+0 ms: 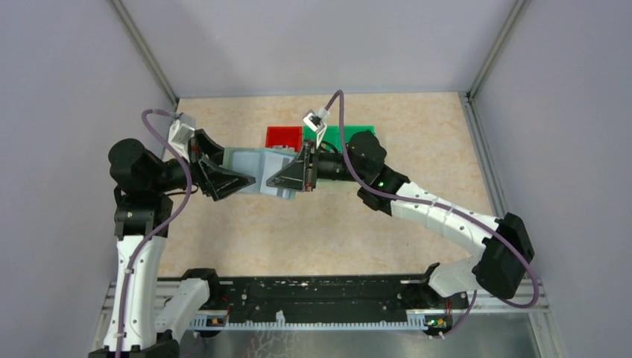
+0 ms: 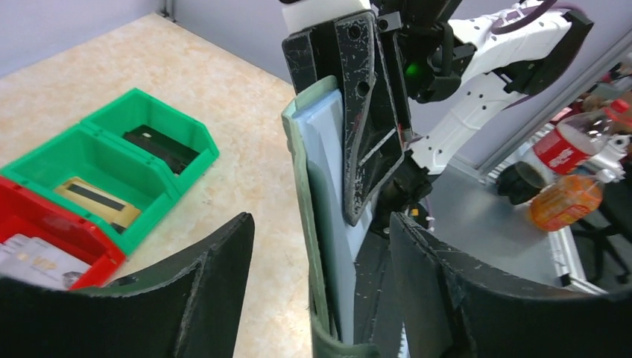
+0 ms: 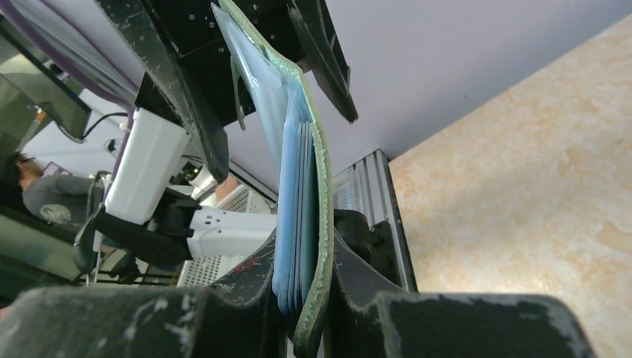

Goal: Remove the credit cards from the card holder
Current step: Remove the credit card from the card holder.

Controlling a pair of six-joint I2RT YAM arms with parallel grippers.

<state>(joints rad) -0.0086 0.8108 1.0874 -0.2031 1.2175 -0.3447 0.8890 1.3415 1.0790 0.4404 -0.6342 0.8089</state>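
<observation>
Above the table (image 1: 335, 231), just in front of the bins, the card holder (image 1: 261, 170) hangs on edge, pinched by your right gripper (image 3: 304, 272) alone. Your left gripper (image 2: 322, 224) straddles it with jaws spread, touching nothing. Keep the right grip firm, then close the left fingertips only on a card's edge inside the pale blue pockets (image 3: 287, 186), not on the whole holder, and pull straight along the pocket. You have one holder, two green bins (image 2: 201, 153) and one red bin (image 2: 74, 235). Three credit cards already lie binned: a dark card (image 2: 159, 145), a tan card (image 2: 95, 201), a pale card (image 2: 33, 261). Any inside the holder can't be counted.
</observation>
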